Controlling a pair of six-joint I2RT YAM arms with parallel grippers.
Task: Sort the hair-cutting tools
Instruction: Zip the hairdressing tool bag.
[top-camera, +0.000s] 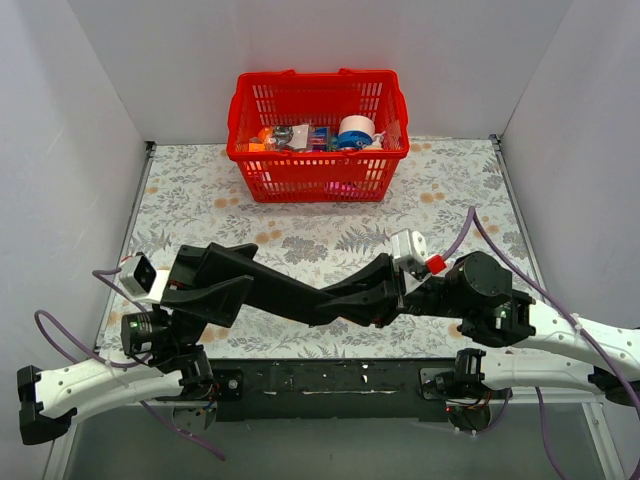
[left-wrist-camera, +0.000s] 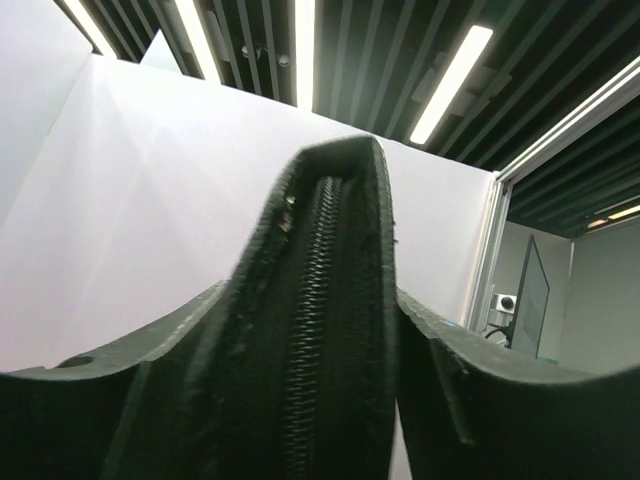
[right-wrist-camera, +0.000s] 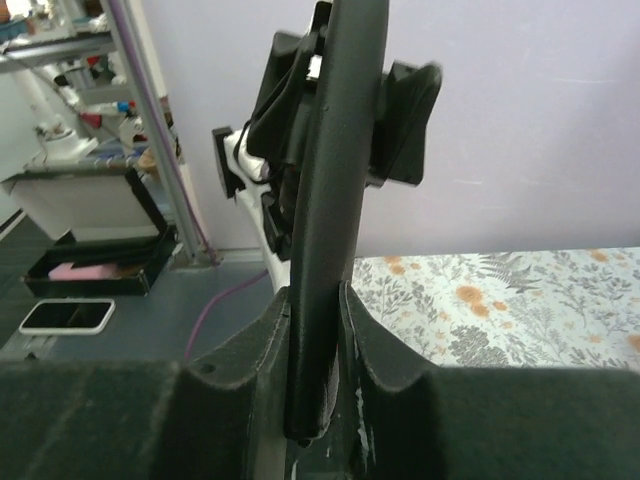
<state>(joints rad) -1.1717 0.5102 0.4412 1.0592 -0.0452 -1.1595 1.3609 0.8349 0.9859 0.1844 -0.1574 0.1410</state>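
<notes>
The hair-cutting tools are out of view in every frame. A long flat black pouch (top-camera: 300, 293) hangs above the table, stretched between both arms. My left gripper (top-camera: 207, 285) is closing on its left end, and in the left wrist view the zipped edge of the pouch (left-wrist-camera: 330, 300) fills the space between the fingers (left-wrist-camera: 500, 400). My right gripper (top-camera: 388, 295) is shut on the right end; there the pouch (right-wrist-camera: 335, 200) stands on edge between the pads (right-wrist-camera: 385, 350). The left gripper (right-wrist-camera: 345, 110) shows at the pouch's far end.
A red plastic basket (top-camera: 318, 172) holding tape rolls and small items stands at the back middle of the floral tablecloth (top-camera: 450, 200). White walls close in the left, back and right sides. Purple cables trail from both arm bases at the near edge.
</notes>
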